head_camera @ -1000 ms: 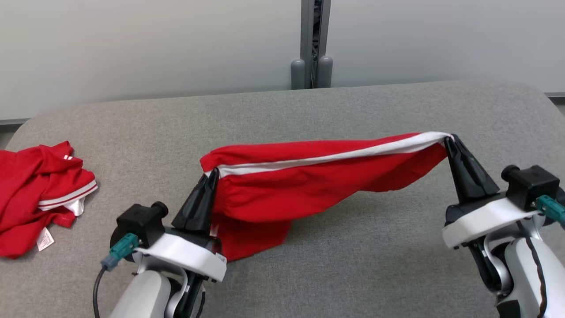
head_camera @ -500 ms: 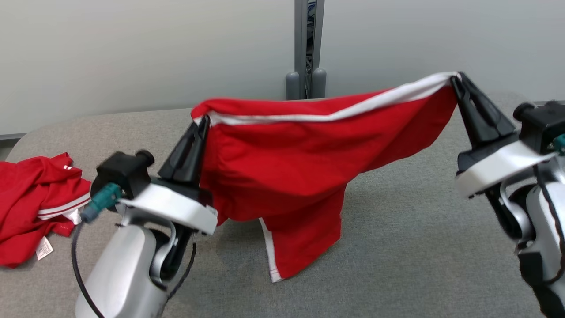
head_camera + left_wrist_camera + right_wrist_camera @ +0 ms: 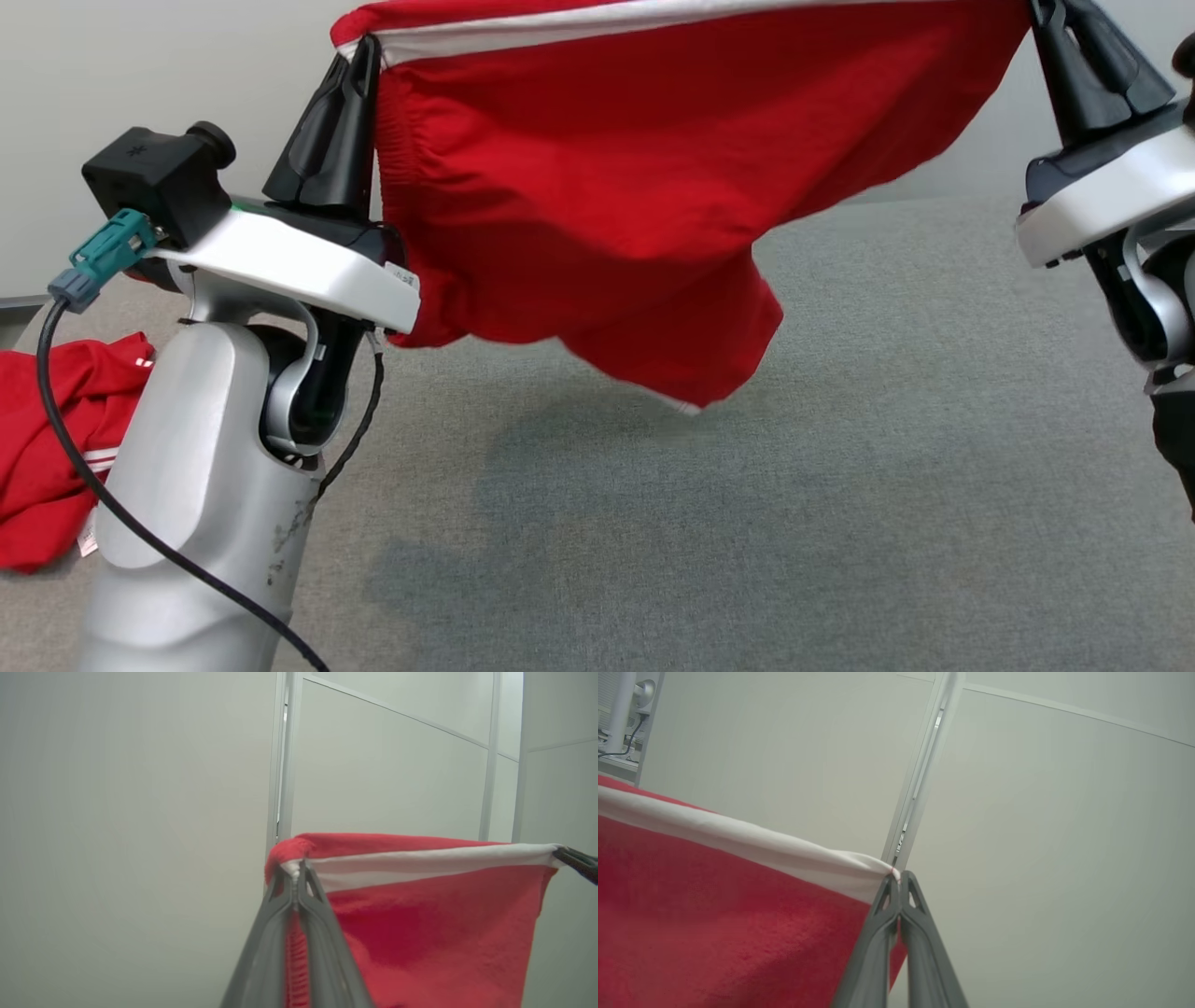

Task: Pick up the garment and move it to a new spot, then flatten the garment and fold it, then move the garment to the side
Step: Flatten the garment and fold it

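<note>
Garment [image 3: 597, 187] hangs stretched across the top of the frame, clear of the grey table [image 3: 840, 485], my left gripper [image 3: 366, 51] and right gripper [image 3: 1044, 11] each clamped on its white-banded edge; red heap [image 3: 47, 467] lies lower left.

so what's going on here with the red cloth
The robot is holding a red garment up in the air, stretched between its left gripper and right gripper, both sets of jaws shut on the white-banded top edge. The cloth hangs down and looks clear of the grey padded table. A second red garment lies crumpled at the table's left edge.
</note>
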You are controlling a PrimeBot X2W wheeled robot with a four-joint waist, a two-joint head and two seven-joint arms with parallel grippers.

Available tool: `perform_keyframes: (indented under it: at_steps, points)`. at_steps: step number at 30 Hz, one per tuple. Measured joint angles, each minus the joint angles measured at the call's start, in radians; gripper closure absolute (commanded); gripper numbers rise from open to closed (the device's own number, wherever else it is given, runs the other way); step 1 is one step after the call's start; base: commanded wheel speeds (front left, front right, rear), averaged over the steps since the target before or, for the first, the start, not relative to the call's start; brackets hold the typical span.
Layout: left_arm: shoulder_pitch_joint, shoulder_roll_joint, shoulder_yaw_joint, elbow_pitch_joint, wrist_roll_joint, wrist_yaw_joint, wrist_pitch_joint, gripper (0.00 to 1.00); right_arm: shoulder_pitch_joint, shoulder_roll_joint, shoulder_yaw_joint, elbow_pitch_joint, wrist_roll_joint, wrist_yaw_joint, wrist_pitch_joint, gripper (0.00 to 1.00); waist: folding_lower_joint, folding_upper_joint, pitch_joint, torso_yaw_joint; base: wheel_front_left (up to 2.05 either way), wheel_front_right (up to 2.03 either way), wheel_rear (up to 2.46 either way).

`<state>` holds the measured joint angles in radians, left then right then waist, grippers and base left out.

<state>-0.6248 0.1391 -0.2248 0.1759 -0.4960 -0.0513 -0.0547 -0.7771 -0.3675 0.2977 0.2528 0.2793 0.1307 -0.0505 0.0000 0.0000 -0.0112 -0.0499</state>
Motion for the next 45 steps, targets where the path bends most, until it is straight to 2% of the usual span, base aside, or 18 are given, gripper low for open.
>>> perform_keyframes:
  at_steps: [4, 15, 20, 23, 25, 32, 36, 37, 40, 45]
  points:
    - [-0.004, -0.015, -0.002, 0.003, -0.025, 0.000, 0.013, 1.00, -0.020, 0.000, -0.002, 0.007, -0.003, 0.000, -0.003, 1.00, 0.0000, 0.0000, -0.004, 0.001, 0.00, 0.00, 0.00]
    - [-0.007, -0.003, -0.017, 0.000, -0.024, 0.004, 0.031, 1.00, -0.022, -0.008, 0.013, 0.009, 0.010, 0.000, 0.013, 1.00, 0.0000, 0.0000, 0.016, 0.002, 0.00, 0.00, 0.00]
    - [-0.043, -0.006, -0.027, 0.004, -0.035, 0.005, 0.074, 1.00, -0.035, -0.021, 0.019, 0.003, 0.022, 0.000, 0.030, 1.00, 0.0000, 0.0000, 0.074, 0.001, 0.00, 0.00, 0.00]
    - [-0.122, -0.004, -0.031, 0.035, -0.040, -0.002, 0.099, 1.00, -0.110, -0.029, 0.053, 0.018, 0.024, 0.000, 0.037, 1.00, 0.0000, 0.0000, 0.130, -0.001, 0.00, 0.00, 0.00]
    - [-0.196, -0.015, -0.020, 0.077, -0.061, -0.002, 0.116, 1.00, -0.185, -0.025, 0.072, 0.048, 0.034, 0.000, 0.034, 1.00, 0.0000, 0.0000, 0.177, -0.004, 0.00, 0.00, 0.00]
    - [-0.525, -0.010, -0.032, 0.277, 0.002, -0.013, 0.086, 1.00, -0.486, -0.002, 0.135, 0.216, 0.054, 0.000, -0.020, 1.00, 0.0000, 0.0000, 0.358, -0.016, 0.00, 0.00, 0.00]
    - [-0.693, -0.028, -0.031, 0.391, 0.015, -0.022, 0.018, 1.00, -0.655, 0.014, 0.160, 0.343, 0.023, 0.000, -0.081, 1.00, 0.0000, 0.0000, 0.453, -0.020, 0.00, 0.00, 0.00]
    - [-0.753, -0.033, -0.030, 0.451, 0.027, -0.019, -0.029, 1.00, -0.716, 0.033, 0.156, 0.414, 0.018, 0.000, -0.124, 1.00, 0.0000, 0.0000, 0.491, -0.021, 0.00, 0.00, 0.00]
    - [-0.831, -0.039, -0.036, 0.533, 0.044, -0.018, -0.091, 1.00, -0.799, 0.053, 0.149, 0.503, -0.018, 0.000, -0.175, 1.00, 0.0000, -0.0001, 0.539, -0.021, 0.00, 0.00, 0.00]
    - [-0.900, -0.057, -0.058, 0.644, 0.067, -0.028, -0.175, 1.00, -0.841, 0.078, 0.161, 0.579, -0.096, 0.000, -0.207, 1.00, 0.0000, 0.0000, 0.602, -0.019, 0.00, 0.00, 0.00]
